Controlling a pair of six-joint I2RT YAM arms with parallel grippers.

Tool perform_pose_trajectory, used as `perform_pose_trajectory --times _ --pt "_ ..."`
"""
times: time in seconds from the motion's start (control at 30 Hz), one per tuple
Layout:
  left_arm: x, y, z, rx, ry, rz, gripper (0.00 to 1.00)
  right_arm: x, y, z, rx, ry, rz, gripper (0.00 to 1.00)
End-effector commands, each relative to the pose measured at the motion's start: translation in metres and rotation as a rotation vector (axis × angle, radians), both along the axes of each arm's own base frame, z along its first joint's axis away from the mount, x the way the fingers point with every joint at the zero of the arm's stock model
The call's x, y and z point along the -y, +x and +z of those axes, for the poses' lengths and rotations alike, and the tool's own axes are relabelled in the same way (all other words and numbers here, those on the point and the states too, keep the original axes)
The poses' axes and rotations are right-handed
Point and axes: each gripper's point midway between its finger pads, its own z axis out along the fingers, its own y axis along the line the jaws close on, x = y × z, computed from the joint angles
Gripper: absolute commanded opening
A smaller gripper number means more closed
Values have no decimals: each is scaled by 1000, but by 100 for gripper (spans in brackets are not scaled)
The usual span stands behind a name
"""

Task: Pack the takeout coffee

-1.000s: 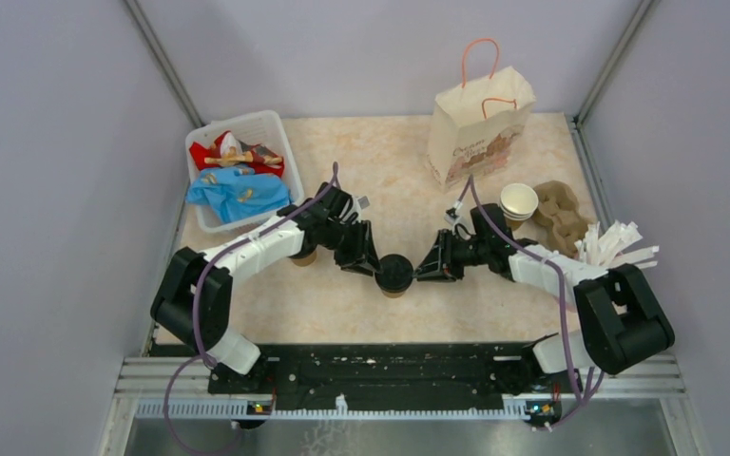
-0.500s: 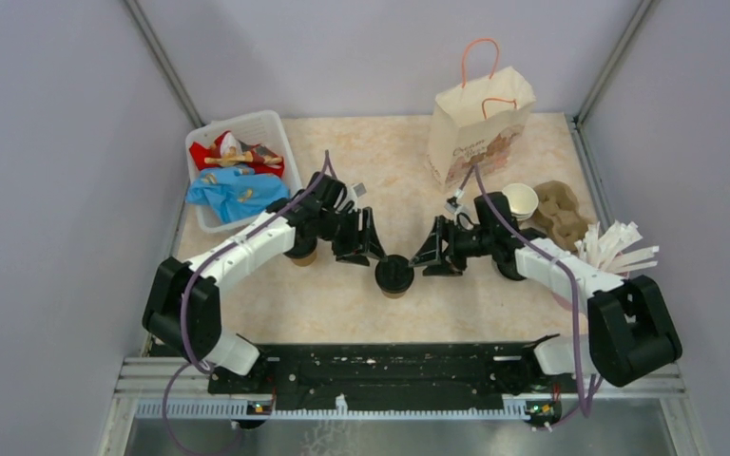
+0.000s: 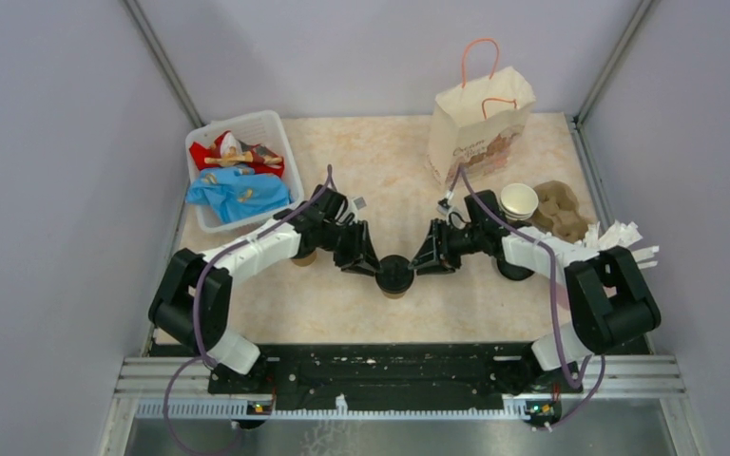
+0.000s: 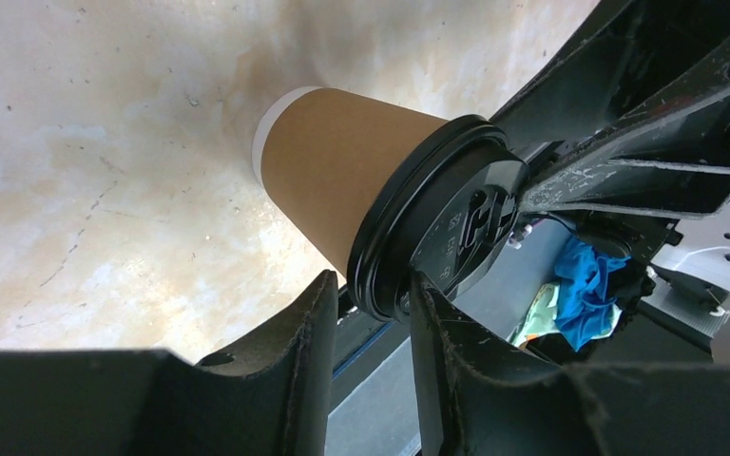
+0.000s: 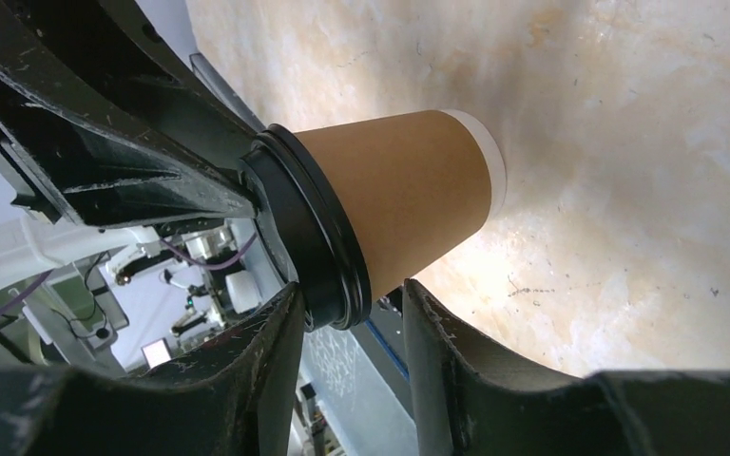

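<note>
From above, the lidded cup (image 3: 394, 291) stands upright in the middle of the bench (image 3: 390, 171), toward the front edge, with its black lid (image 3: 394, 274) on top. Half a second ago both grippers were at its lid with part-open jaws. Now the left gripper (image 3: 373, 267) and the right gripper (image 3: 420, 263) are still at the lid, one on each side, as they were one second ago. I judge this to be a squeeze to seat the lid, so this cup is almost ready, but the packing itself is not yet begun. The open cup (image 3: 519, 201) waits without a lid just beside the cup tray (image 3: 566, 217) on the right. The paper bag (image 3: 480, 128) stands behind them at the back. The bench between the lidded cup and the bag is free for moving, but the right side is crowded: the tray, the open cup and the bundle of white sticks (image 3: 632, 242) are all near the right arm. The basket (image 3: 247, 116) is well apart on the left. In the left wrist view, the lid rim lies between the two fingers (image 4: 299, 351) and seems to touch both, so this gripper is clamped on the lid. The right wrist view shows the same: the fingers (image 5: 437, 361) pinch the lid rim together with the top of the cup wall, as far as I can see.
</note>
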Motion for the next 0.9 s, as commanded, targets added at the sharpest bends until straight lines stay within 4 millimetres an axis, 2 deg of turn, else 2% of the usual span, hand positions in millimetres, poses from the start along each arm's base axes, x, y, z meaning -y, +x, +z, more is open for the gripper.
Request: perform_pose_trajectory --times 0.0,0.17,0.27,0.33,0.47,0.57,0.67,0.77,0.87 --pt "-10 -7 -19 -4 42 21 38 0 17 -6 75 -28 6 41" --pt "-12 -22 -23 -32 46 25 37 -5 27 -7 80 -22 15 41" --pt "-4 -32 -13 -37 4 20 39 -10 37 -2 90 -22 34 43" --pt "0 -37 -3 -35 -19 20 41 -13 45 6 104 -21 54 48" --pt "1 -35 16 -12 -54 40 50 -9 47 19 114 -52 72 68" --pt "-1 -27 30 18 -67 54 66 0 38 28 103 -75 67 82" --pt "-5 -14 39 48 -79 73 75 4 17 37 91 -45 86 87" --pt "-8 -4 38 41 -92 75 74 -1 -3 42 78 33 112 88" --pt "-8 1 32 28 -105 78 63 -4 -11 38 59 78 117 85"
